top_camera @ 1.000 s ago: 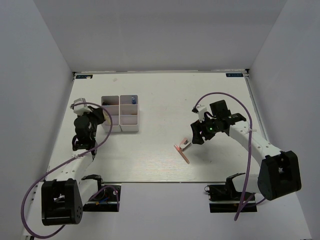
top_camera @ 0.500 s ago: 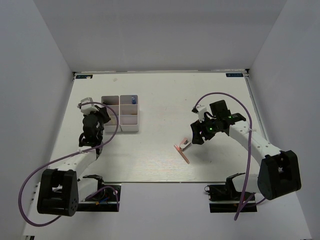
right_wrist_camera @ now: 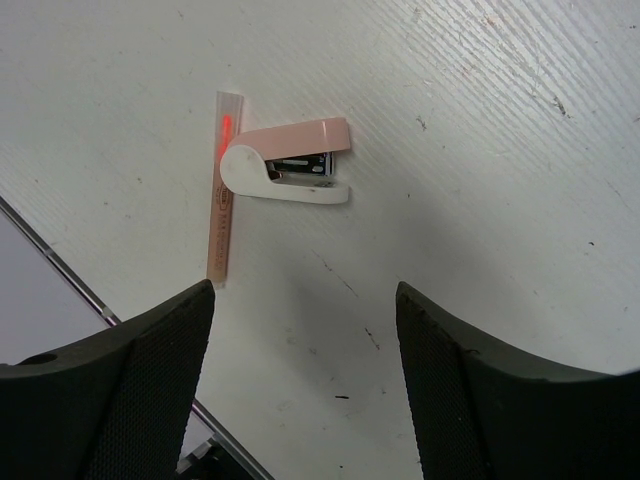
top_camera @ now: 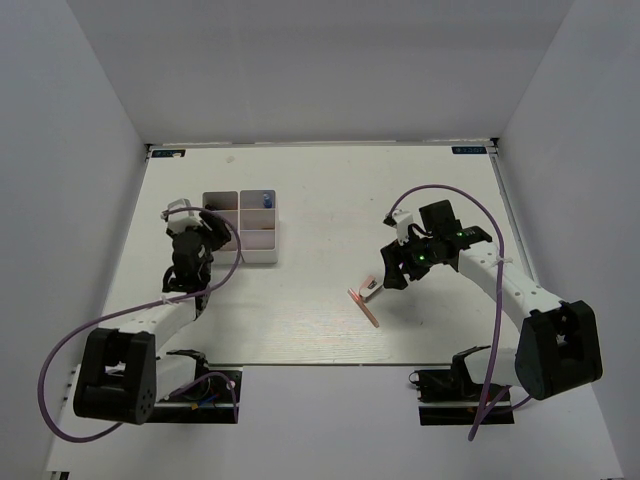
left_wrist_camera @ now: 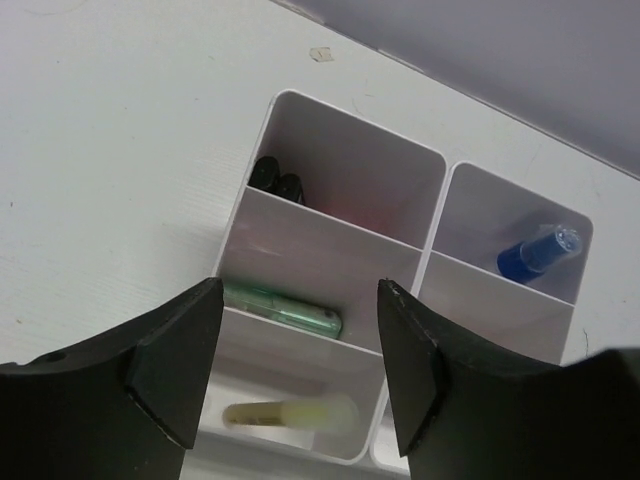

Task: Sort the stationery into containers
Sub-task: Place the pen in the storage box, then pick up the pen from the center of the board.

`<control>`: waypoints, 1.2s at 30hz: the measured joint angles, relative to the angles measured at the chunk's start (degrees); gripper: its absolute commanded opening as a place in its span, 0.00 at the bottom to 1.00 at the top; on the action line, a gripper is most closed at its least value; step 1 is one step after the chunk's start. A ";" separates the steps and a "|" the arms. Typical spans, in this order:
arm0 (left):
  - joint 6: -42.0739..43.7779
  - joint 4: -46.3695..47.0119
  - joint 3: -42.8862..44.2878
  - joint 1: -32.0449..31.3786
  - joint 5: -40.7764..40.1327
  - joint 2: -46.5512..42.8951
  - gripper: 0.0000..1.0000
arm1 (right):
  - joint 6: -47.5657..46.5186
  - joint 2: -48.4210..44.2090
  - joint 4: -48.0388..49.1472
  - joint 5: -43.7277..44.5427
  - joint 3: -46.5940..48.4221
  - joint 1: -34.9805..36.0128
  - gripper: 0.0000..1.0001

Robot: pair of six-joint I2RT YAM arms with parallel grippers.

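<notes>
The white organizer box (top_camera: 258, 257) stands at the left of the table. My left gripper (top_camera: 208, 233) hovers over its left side, open, nothing between the fingers (left_wrist_camera: 298, 335). Below it a yellowish stick (left_wrist_camera: 290, 413) lies blurred in the nearest compartment. A green tube (left_wrist_camera: 285, 308) lies in the middle one, black caps (left_wrist_camera: 277, 180) show in the far one, and a blue-capped tube (left_wrist_camera: 538, 252) leans in the right column. My right gripper (top_camera: 388, 270) is open above bare table (right_wrist_camera: 305, 330), just short of a small pink-and-white stapler (right_wrist_camera: 290, 172) and a pink stick (right_wrist_camera: 222, 188).
The stapler (top_camera: 371, 287) and the stick (top_camera: 364, 308) lie together near the table's front middle. The table's front edge (right_wrist_camera: 60, 270) runs close by the stick. Purple cables loop off both arms.
My left gripper has opened over the box, and the yellowish stick now lies in the nearest compartment. The left wrist shifted slightly right toward the box. The right arm has not moved.
</notes>
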 measured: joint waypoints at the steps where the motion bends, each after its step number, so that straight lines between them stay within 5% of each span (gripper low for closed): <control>1: -0.13 -0.52 0.00 -0.13 0.11 -0.15 0.74 | 0.00 0.00 0.00 -0.02 0.00 0.00 0.76; 3: -0.46 -2.75 0.07 -0.33 0.52 -1.33 0.49 | -0.02 0.00 -0.02 -0.02 0.00 0.00 0.67; 4: -0.72 -4.76 0.28 -0.44 1.07 -2.51 0.09 | -0.13 0.00 -0.02 -0.02 0.00 0.00 0.22; 5: -1.25 -7.48 0.83 -0.63 1.66 -3.89 0.00 | -0.50 0.00 0.02 0.07 0.00 0.02 0.00; 9: -2.16 -28.11 13.64 -3.74 6.60 -6.84 0.00 | 1.36 -0.02 0.15 3.04 0.00 -0.04 0.00; 10: -3.04 -32.54 17.92 -5.14 8.55 -6.36 0.00 | 1.64 -0.02 0.20 4.15 0.00 -0.09 0.31; 11: -4.07 -36.35 22.29 -6.84 10.95 -5.86 0.05 | 2.12 -0.02 0.17 4.96 0.00 -0.15 0.44; 12: -5.01 -40.35 26.45 -8.90 13.09 -4.90 0.39 | 2.38 -0.02 0.15 5.79 0.00 -0.26 0.54; 13: -5.84 -43.47 29.83 -11.65 14.51 -3.74 0.57 | 2.71 -0.02 0.11 6.51 0.04 -0.37 0.70; 15: -8.22 -48.06 33.48 -17.79 16.48 -1.33 0.71 | 3.52 -0.02 0.07 8.09 0.28 -0.44 0.71; 20: -17.14 -57.68 34.36 -34.27 16.24 9.68 0.70 | 5.20 -0.22 0.70 12.48 0.44 -1.07 0.66; 25: -30.32 -69.88 42.32 -43.93 10.43 24.96 0.63 | 8.04 -2.27 2.14 17.51 0.44 -2.19 0.62; 36: -50.69 -81.13 62.93 -50.58 2.78 41.83 0.63 | 11.50 -5.38 3.28 22.01 0.44 -3.26 0.61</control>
